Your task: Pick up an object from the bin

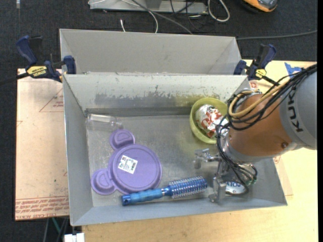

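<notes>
My gripper (209, 176) hangs low at the front right of the bin, open, its two metal fingers standing apart. Nothing shows between them. Just left of it lies a blue hairbrush (164, 191) along the front wall, with its bristle head pointing at the gripper and close to the nearer finger. A small round thing with a blue and white label (235, 187) lies just right of the gripper, partly under the cables. A yellow-green bowl (198, 121) with a red and white crumpled thing (208, 118) in it stands behind the gripper at the back right.
A purple mouse-eared lid (126, 166) with a white sticker lies flat at the front left. A clear plastic cup (101, 121) lies on its side at the back left. The arm with its orange cover and cables overhangs the bin's right side.
</notes>
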`<action>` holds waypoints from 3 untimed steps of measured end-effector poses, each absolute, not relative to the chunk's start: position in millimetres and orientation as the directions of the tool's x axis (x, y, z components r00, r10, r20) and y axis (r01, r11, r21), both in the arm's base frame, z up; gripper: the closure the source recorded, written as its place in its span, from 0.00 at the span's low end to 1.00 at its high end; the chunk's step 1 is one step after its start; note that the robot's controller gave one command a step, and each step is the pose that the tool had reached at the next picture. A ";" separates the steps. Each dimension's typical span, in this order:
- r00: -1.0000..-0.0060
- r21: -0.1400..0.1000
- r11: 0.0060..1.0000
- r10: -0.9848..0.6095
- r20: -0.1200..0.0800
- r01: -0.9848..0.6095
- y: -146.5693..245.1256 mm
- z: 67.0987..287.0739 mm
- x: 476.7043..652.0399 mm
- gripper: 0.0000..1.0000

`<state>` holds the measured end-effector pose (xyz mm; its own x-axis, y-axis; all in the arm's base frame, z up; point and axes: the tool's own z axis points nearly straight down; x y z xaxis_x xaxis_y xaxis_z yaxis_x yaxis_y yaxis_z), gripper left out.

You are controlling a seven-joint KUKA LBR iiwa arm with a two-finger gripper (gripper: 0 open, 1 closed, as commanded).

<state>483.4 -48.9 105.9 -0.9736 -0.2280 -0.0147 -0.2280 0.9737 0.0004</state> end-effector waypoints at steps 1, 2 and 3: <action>-0.994 0.040 0.994 0.105 0.009 0.105 -113.3 81.7 483.7 0.00; -0.999 -0.002 0.999 0.047 -0.011 0.048 -32.3 107.6 482.6 1.00; -0.999 -0.002 0.999 0.047 -0.011 0.047 -13.4 113.0 482.8 1.00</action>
